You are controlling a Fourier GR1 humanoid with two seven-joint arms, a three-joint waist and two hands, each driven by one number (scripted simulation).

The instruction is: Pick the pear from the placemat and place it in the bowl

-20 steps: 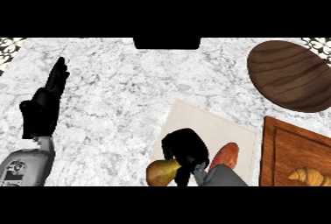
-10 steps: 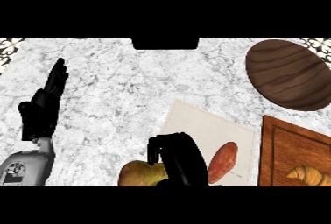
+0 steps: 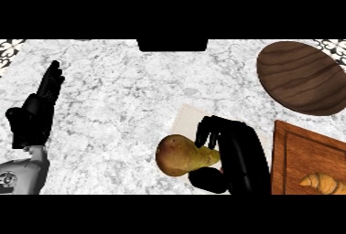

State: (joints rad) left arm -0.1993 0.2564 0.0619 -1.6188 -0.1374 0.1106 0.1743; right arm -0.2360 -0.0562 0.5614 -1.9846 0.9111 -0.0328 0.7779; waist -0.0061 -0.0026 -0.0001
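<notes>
A yellow-brown pear (image 3: 178, 154) hangs at the left edge of the pale placemat (image 3: 187, 115), held in my right hand (image 3: 236, 151). The fingers curl over its narrow end and the thumb sits under it. The dark wooden bowl (image 3: 301, 77) stands at the far right, well away from the pear. At the left of the head view my left hand (image 3: 35, 114) rests open, fingers pointing up, touching nothing.
A wooden board (image 3: 297, 155) lies at the lower right with a croissant (image 3: 323, 183) on it. A dark object (image 3: 172, 44) sits at the counter's far edge, top centre. Patterned corners show at the top left and right.
My right hand has risen and moved up the view with the pear in it; the pear now shows larger and higher. The reddish item on the placemat is now hidden. The left hand has shifted slightly to the left.
</notes>
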